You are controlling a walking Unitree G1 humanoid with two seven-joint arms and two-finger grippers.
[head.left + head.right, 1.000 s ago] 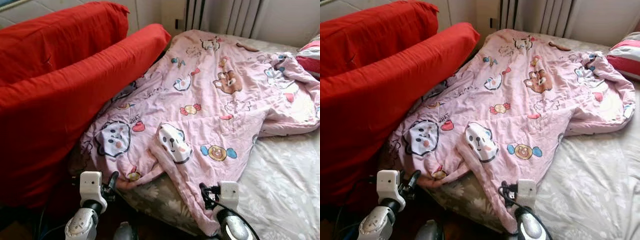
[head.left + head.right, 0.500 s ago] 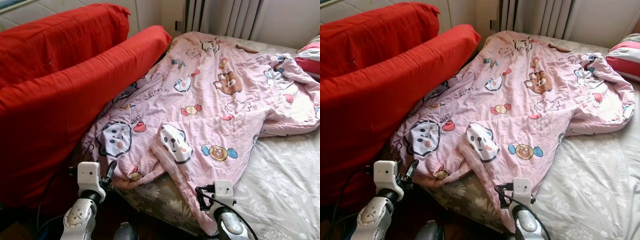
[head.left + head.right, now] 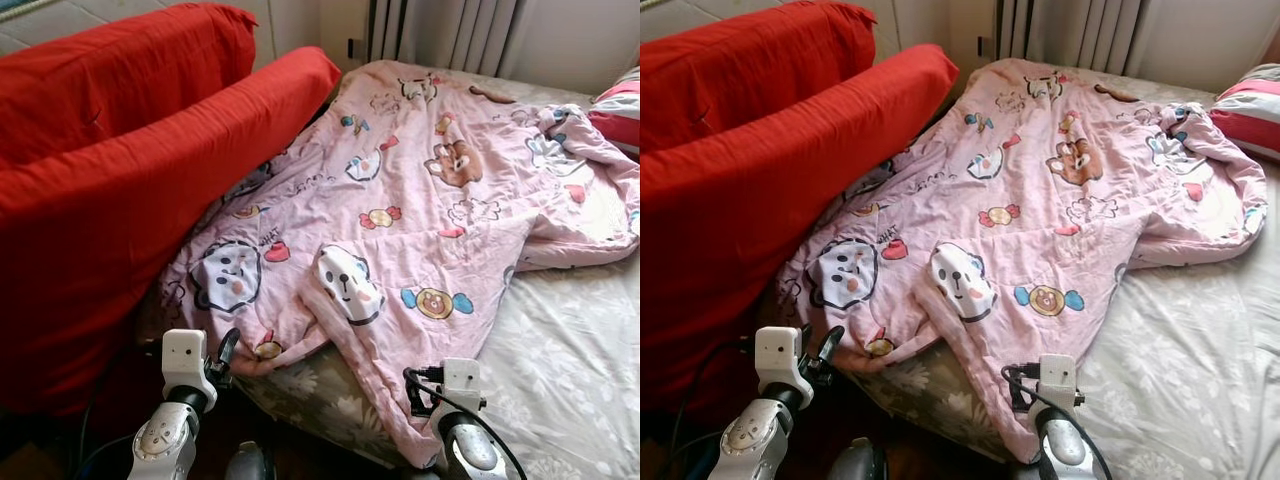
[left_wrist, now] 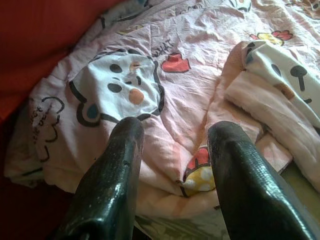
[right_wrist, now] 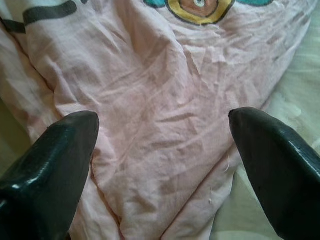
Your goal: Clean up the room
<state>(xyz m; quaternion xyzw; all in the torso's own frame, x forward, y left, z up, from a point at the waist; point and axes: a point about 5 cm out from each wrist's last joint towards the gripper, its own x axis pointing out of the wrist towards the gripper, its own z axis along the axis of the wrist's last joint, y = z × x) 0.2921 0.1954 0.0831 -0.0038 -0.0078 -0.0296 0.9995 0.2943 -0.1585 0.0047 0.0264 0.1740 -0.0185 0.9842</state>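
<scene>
A pink blanket (image 3: 430, 190) printed with cartoon animals lies crumpled across the bed, and its near edge hangs over the bed's side. My left gripper (image 3: 226, 352) is low at the blanket's near-left corner. In the left wrist view that gripper (image 4: 175, 132) is open, with the folded corner (image 4: 200, 175) just beyond the fingertips. My right gripper (image 3: 418, 398) is at the blanket's lowest hanging tip. In the right wrist view it (image 5: 162, 120) is wide open, with pink cloth (image 5: 160, 150) between and beyond the fingers but not pinched.
Big red cushions (image 3: 120, 180) lean against the bed's left side, close to my left arm. A floral sheet (image 3: 570, 350) covers the mattress on the right. A striped pillow (image 3: 622, 110) lies at the far right, and curtains (image 3: 450, 35) hang behind the bed.
The view has swayed slightly. Both grippers have shifted only a little, staying open at the blanket's near edge. The blanket lies as before.
</scene>
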